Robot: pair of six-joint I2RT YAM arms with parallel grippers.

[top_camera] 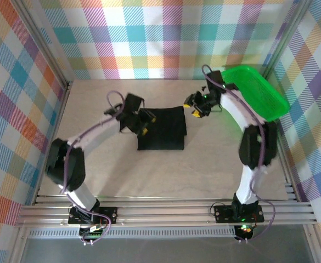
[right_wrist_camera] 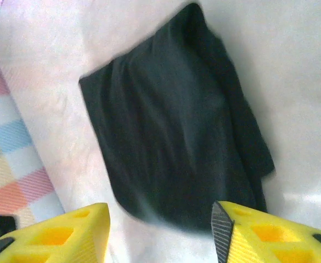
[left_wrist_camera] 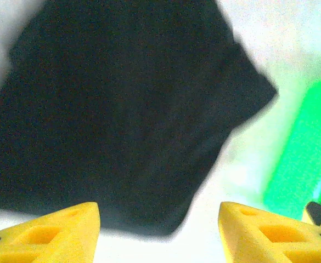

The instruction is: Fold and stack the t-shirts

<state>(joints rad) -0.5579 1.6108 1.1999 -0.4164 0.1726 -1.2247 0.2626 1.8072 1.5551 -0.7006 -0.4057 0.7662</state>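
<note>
At centre frame on the tabletop point(top_camera: 122, 175), with jaws released and empty beside the folded t-shirt point(top_camera: 161, 129), lift left gripper point(top_camera: 144, 124) and right gripper point(top_camera: 192, 107) clear without snagging cloth.

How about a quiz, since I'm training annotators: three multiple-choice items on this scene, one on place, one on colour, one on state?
1. Where does the green basket sit?
A) at the far right of the table
B) between the arm bases
C) at the far left

2. What colour is the folded t-shirt?
A) white
B) red
C) black

3. How do the left gripper and right gripper stand?
A) both shut on cloth
B) both open, holding nothing
C) one shut on the basket

Answers:
1 A, the top view shows it by the far right corner.
2 C, it is black in all three views.
3 B, each wrist view shows the jaws apart with nothing between them.
</note>
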